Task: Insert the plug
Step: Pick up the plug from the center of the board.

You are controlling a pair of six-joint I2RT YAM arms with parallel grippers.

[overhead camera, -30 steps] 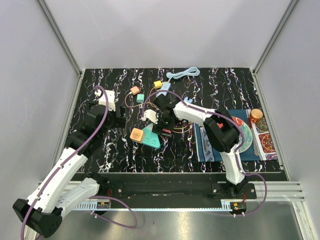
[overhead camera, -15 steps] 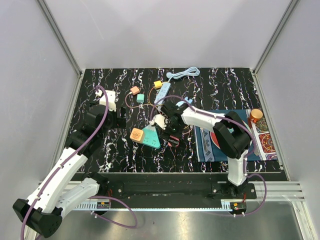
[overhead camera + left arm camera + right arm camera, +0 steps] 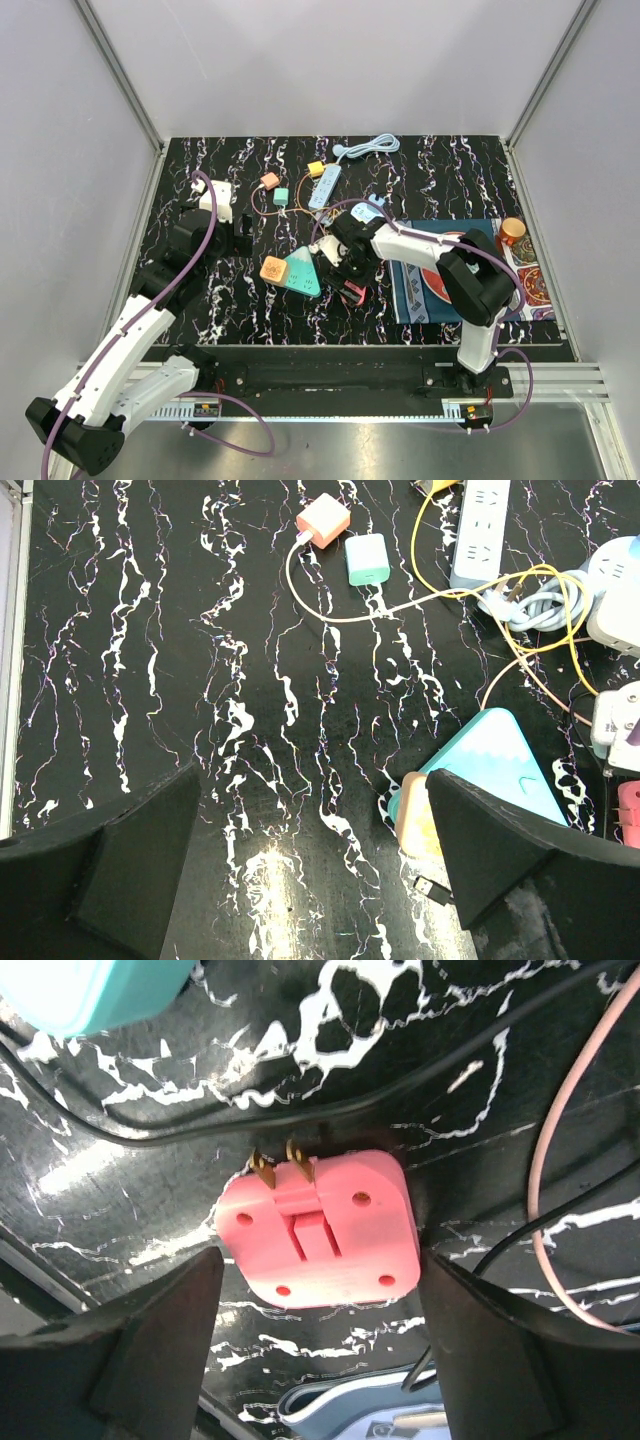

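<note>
right pincer [image 3: 318, 1360] apart over pink plug [image 3: 320, 1228] | prongs visible only in wrist view | left pincer [image 3: 315, 860] apart

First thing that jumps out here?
The pink plug lying on the marble-patterned table, prongs out, framed between the open fingers of the right gripper. Next, the teal triangular power strip at centre, amid tangled cables. The left gripper hovers open over bare table.

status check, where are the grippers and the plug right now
Right gripper open, straddling the pink square plug adapter, not gripping. Plug lying flat on the black marbled table, brass prongs exposed. Left gripper open, empty. Black cable just beyond the prongs.
</note>
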